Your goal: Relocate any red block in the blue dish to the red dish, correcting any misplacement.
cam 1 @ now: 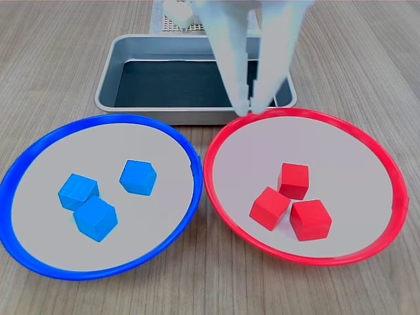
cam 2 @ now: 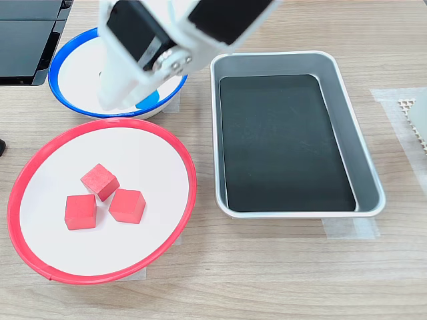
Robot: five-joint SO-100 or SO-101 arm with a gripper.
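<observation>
First exterior view
- Gripper: the white robot gripper (cam 1: 251, 105) hangs at the far rim of the red-rimmed round dish (cam 1: 226, 138), fingertips pressed together, nothing between them.
- Red dish contents: three small matte red cubes (cam 1: 292, 201) cluster near its centre, touching or nearly so.
- Blue dish contents: the blue-rimmed round dish (cam 1: 39, 151), on the left, holds three blue cubes (cam 1: 105, 197) only; no red cube shows there.
- Key relation: the red cubes lie nearer than the fingertips and slightly right; the blue dish lies left and nearer.
- Other: a rectangular metal tray (cam 1: 108, 82) with a dark floor sits far, behind both dishes.

Second exterior view
- Gripper: tips (cam 2: 110, 103) sit over the blue dish's (cam 2: 63, 63) rim beside the red dish (cam 2: 187, 167); the arm hides much of the blue dish.
- Red cubes: all three (cam 2: 103, 198) are in the red dish.
- Judgement: misplacement looks corrected; nothing is left to pick.
</observation>
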